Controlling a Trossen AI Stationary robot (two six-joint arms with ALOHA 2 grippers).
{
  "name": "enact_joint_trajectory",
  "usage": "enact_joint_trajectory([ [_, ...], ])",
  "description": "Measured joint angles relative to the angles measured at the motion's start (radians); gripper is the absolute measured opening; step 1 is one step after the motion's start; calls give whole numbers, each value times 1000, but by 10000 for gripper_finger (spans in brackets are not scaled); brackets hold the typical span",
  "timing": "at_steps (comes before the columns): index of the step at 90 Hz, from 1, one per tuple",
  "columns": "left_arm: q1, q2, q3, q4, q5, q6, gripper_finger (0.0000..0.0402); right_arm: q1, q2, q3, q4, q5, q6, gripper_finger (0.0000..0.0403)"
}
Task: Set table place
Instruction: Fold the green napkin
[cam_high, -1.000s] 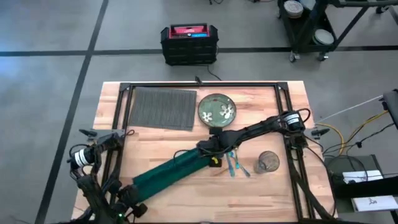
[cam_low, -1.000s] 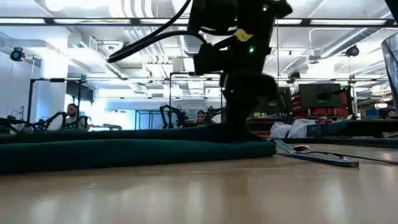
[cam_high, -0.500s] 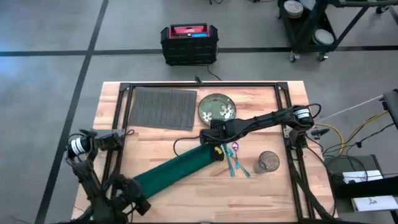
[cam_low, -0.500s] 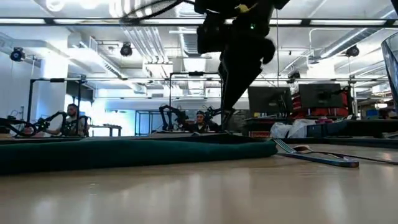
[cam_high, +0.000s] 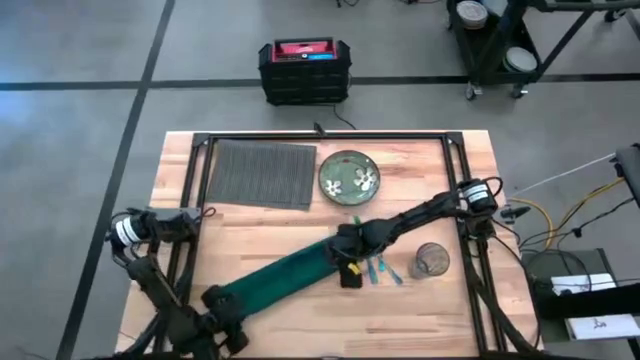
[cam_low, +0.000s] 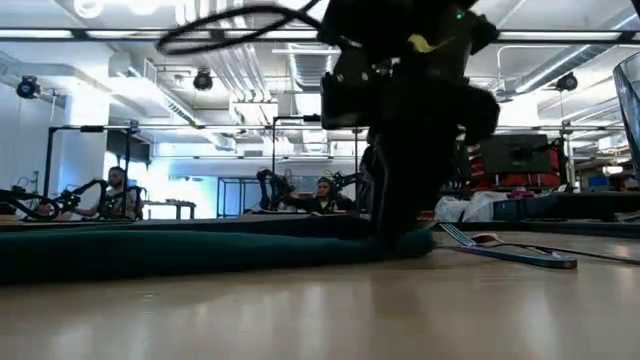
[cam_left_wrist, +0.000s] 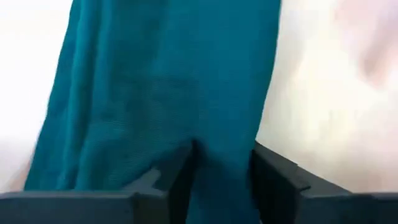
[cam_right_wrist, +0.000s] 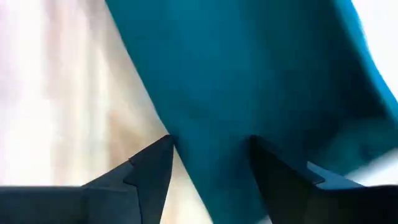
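On the light-wood butcher-block surface (cam_high: 260, 225) a long dark green cloth napkin (cam_high: 285, 280) lies stretched slantwise, from the near left part up toward the middle. The right tool (cam_high: 347, 268) is down at the napkin's upper end, and its wrist view shows the cloth (cam_right_wrist: 261, 93) running between the two dark fingers (cam_right_wrist: 152, 168), but they stand apart and are not gripping it. The left tool (cam_high: 222, 303) sits at the opposite, lower end, and its own view shows the green fabric (cam_left_wrist: 174, 87) pinched between its fingers (cam_left_wrist: 180, 177), clamped on the cloth. The dark grey ribbed rectangular placemat (cam_high: 260, 174) lies flat at the far left part of the surface, well apart from the napkin, with a round green plate with white flower pattern (cam_high: 349, 177) just beside its right edge. Blue-handled cutlery (cam_high: 380, 268) lies just right of the right tool, and a clear drinking glass (cam_high: 431, 260) stands farther right. In the low view the napkin (cam_low: 180, 250) spreads along the wood beneath the dark right arm (cam_low: 410, 110), with the cutlery (cam_low: 500, 245) beside it. Beyond the surface a black and red case (cam_high: 304, 70) stands on the grey floor; no writing on it can be read.
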Motion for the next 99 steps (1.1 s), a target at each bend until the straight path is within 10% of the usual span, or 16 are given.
enact_joint_trajectory([
  [17, -20, -66, 78, -149, -94, -61, 88, 28, -4, 61, -8, -20, 25, 184],
  [35, 64, -110, 56, -162, -543, -41, 76, 11, -55, 143, -86, -9, -198, 182],
  [65, 424, -98, -174, 264, -319, 426, 75, -71, -2, 140, -53, -6, -364, 154],
  [99, 457, -102, -373, 469, -368, 314, 75, -88, 77, 140, -2, 160, -393, 85],
])
